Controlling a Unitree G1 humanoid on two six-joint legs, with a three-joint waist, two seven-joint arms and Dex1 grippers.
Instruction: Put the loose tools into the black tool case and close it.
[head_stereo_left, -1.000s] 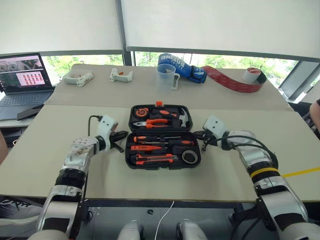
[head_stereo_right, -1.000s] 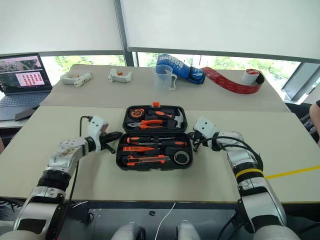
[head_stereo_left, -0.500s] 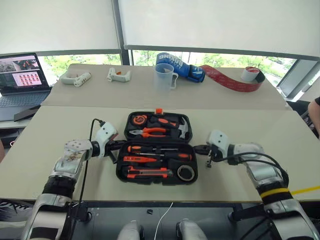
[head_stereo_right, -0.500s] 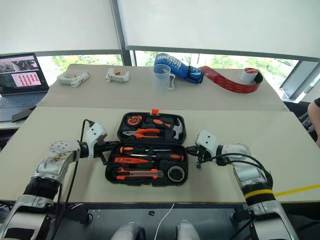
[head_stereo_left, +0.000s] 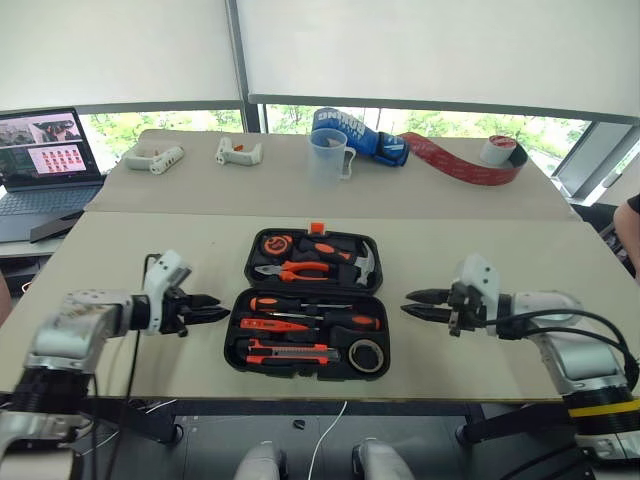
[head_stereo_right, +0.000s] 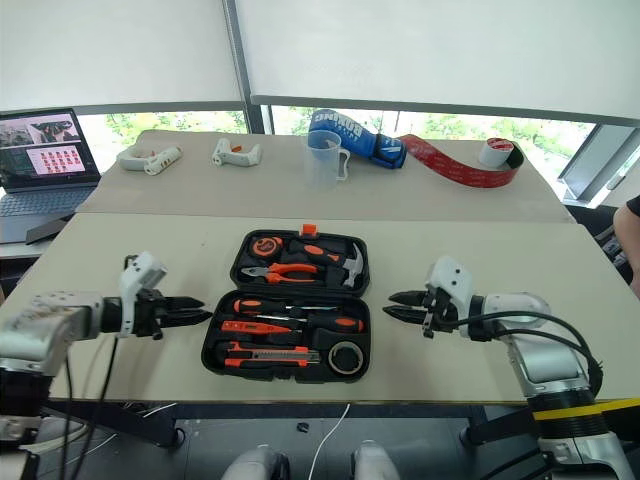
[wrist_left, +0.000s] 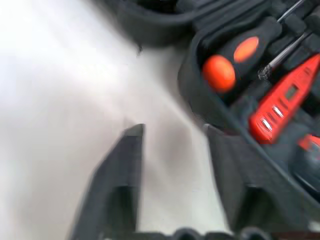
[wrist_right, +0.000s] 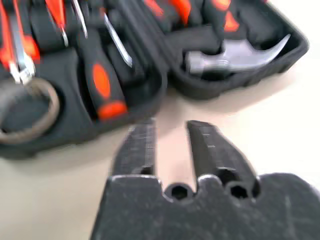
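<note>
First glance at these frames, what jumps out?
The open black tool case at the middle of the near table, its orange-handled tools seated in their recesses. The left gripper and right gripper flank it, both open and empty. A big red tape trails across the far table.

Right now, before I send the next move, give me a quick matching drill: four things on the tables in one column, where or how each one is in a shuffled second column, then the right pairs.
Things:
1. tool case
2. hammer
3. tape roll
4. left gripper

Places or states:
A. in the case's far half, right end
B. open flat on the near table
C. open, holding nothing, off the case's left side
D. in the case's near half, right corner

Pairs: 1-B, 2-A, 3-D, 4-C
</note>
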